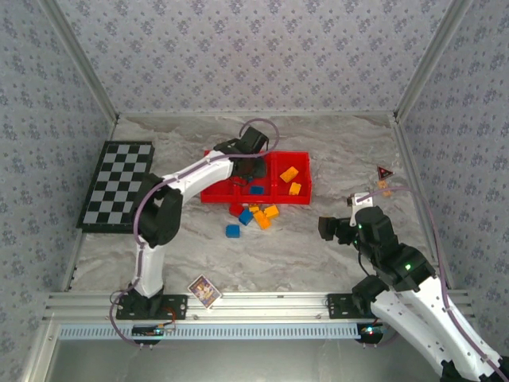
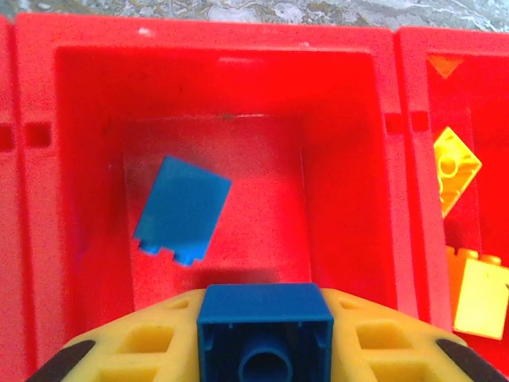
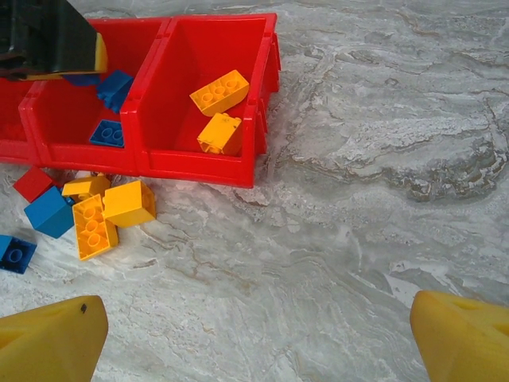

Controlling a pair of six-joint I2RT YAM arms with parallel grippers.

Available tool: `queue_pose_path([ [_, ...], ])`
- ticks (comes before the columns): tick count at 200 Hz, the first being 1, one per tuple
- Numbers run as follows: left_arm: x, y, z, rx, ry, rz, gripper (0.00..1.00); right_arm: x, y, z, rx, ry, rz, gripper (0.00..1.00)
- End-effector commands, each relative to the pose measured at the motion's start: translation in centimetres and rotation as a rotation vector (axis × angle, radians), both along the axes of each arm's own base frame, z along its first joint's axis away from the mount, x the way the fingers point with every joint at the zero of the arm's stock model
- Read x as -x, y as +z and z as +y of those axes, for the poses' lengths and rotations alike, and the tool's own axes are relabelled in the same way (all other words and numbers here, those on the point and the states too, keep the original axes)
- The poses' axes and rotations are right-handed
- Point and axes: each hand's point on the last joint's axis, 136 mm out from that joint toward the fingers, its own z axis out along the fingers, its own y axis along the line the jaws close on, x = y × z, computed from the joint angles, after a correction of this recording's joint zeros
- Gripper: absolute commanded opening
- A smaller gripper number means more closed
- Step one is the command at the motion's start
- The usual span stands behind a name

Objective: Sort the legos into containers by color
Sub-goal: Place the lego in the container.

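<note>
A: Status, left gripper [image 1: 253, 165]?
B: Clamped on blue brick [image 2: 265, 322], above middle compartment [image 2: 338, 159] of red tray [image 1: 238, 196]; second blue brick [image 2: 181, 208] lying inside.
A: And right gripper [image 3: 254, 334]?
B: Spread wide over bare table [image 3: 358, 199], apart from loose legos [image 3: 91, 211] by tray front.

No readable text, brand or number. Picture card [image 1: 204, 290] at near worktop [image 1: 278, 263] edge: print too small. Red triangle sign [image 1: 385, 173]: symbol unclear.
</note>
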Motion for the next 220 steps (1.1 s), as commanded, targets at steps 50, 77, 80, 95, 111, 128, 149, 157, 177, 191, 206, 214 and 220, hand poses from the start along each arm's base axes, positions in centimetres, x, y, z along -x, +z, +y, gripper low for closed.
queue_pose_path([
  [50,-2.4,2.2,-1.3,0.051,-0.038,-0.058,0.47,0.1,0.3,-0.5,-0.009,-0.024,-0.020,1.00],
  [77,-2.7,2.8,-1.7,0.062,-0.050,-0.071,0.52,0.2,0.3,-0.7,-0.006,-0.029,-0.022,1.00],
  [80,-2.7,2.8,-1.7,0.063,-0.050,-0.072,0.52,0.2,0.3,-0.7,-0.007,-0.030,-0.021,1.00],
  [95,-2.7,3.3,-1.7,0.068,-0.052,-0.082,0.52,0.1,0.3,-0.7,-0.006,-0.032,-0.021,1.00],
  [111,-2.6,4.8,-1.4,0.084,-0.049,-0.117,0.51,0.2,0.3,-0.7,-0.007,-0.031,-0.023,1.00],
  [128,-2.2,7.1,-0.8,0.099,-0.045,-0.169,0.51,0.1,0.3,-0.7,-0.005,-0.032,-0.023,1.00],
  [149,-1.2,10.0,0.9,0.086,-0.040,-0.239,0.53,0.2,0.3,-0.8,-0.004,-0.033,-0.022,1.00],
  [157,-0.6,11.1,1.8,0.076,-0.040,-0.264,0.58,0.2,0.3,-0.8,-0.004,-0.034,-0.023,1.00],
  [177,1.8,12.8,4.2,0.048,-0.042,-0.309,0.78,0.1,0.3,-0.7,-0.004,-0.033,-0.023,1.00],
  [191,3.7,13.3,6.1,0.038,-0.023,-0.331,0.95,0.1,0.3,-0.7,-0.005,-0.035,-0.025,1.00],
  [206,5.8,13.1,7.9,0.044,-0.011,-0.340,1.00,0.0,0.2,-0.7,-0.007,-0.034,-0.025,1.00],
  [214,6.9,12.9,8.6,0.053,-0.004,-0.339,1.00,0.0,0.2,-0.7,-0.006,-0.034,-0.024,1.00],
  [220,7.8,12.7,9.3,0.056,0.006,-0.340,1.00,0.0,0.2,-0.7,-0.006,-0.034,-0.023,1.00],
])
